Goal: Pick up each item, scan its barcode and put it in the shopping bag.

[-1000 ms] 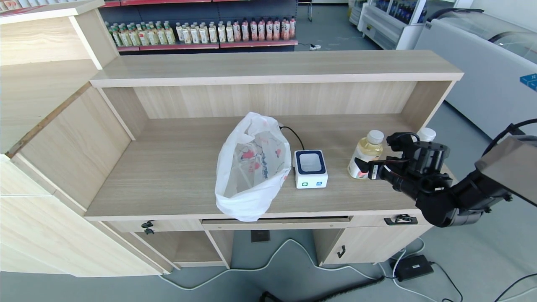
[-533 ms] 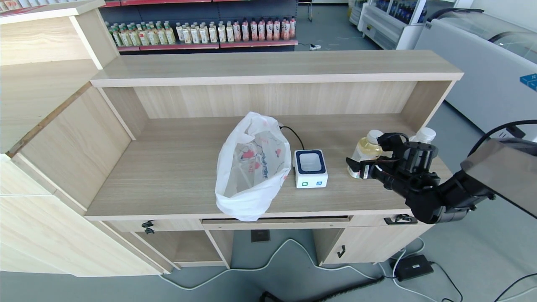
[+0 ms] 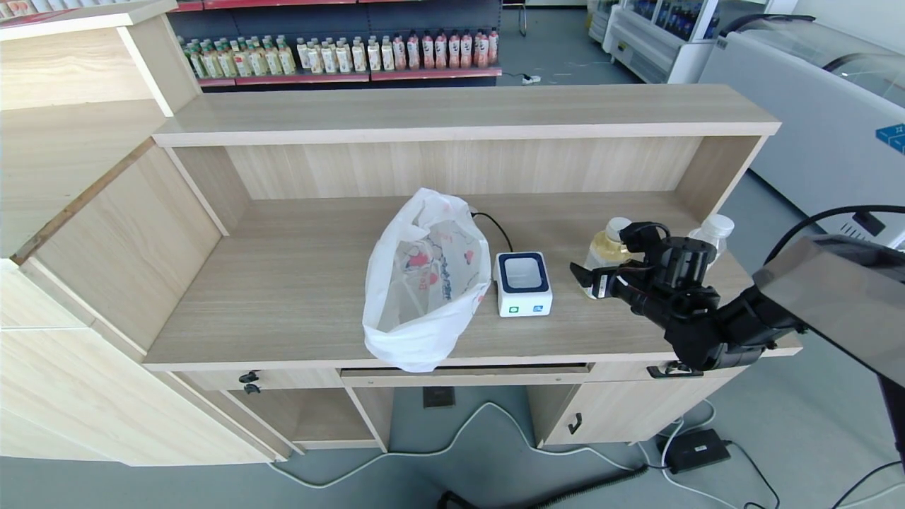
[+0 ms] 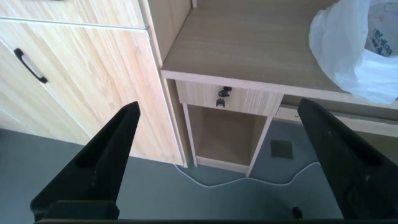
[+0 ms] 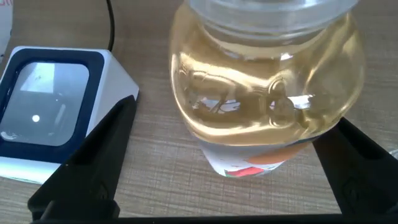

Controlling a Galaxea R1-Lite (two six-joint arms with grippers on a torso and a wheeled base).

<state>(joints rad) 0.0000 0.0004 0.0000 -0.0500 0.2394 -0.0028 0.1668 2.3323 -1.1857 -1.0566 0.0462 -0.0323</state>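
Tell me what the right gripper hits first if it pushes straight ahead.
The right gripper would likely meet the bottle first, standing right between its open fingers; the scanner sits aside.

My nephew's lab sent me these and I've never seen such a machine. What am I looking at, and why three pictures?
It is a two-armed robot at a wooden shop counter. The wide picture comes from a camera on its head; the other two come from cameras on its wrists, looking along each gripper. On the counter stand a white plastic shopping bag with red print, a white barcode scanner with a dark blue frame, a clear white-capped bottle of yellowish liquid and a second clear white-capped bottle to its right. The right gripper is open, its black fingers either side of the yellowish bottle. The left gripper hangs open near the counter's left end, above the floor. Nothing is held.
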